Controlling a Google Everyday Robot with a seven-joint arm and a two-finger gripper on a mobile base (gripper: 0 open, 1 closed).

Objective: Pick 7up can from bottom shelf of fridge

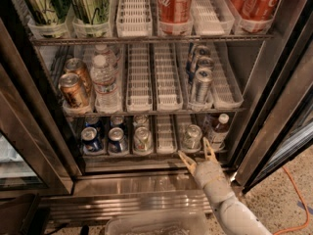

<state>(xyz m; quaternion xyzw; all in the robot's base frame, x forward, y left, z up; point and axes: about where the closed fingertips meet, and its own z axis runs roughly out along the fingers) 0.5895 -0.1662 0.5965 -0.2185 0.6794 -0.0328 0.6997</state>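
Observation:
The fridge point(274, 97) stands open with several shelves of white lane trays. On the bottom shelf point(146, 156) a short pale green-silver can, the 7up can point(192, 136), stands at the front of a lane right of centre. My gripper point(197, 154) is open, just in front of and slightly below this can, at the shelf's front lip. One finger point(186, 160) points left of the can and the other points up toward its right side. It holds nothing.
Two blue cans point(91, 140) point(117, 140) and another silvery can point(142, 138) stand left on the bottom shelf. A small bottle point(218, 129) stands right of the 7up can. The middle shelf holds copper cans point(73, 89), water bottles point(104, 84) and slim cans point(200, 84). A clear bin point(156, 224) sits below.

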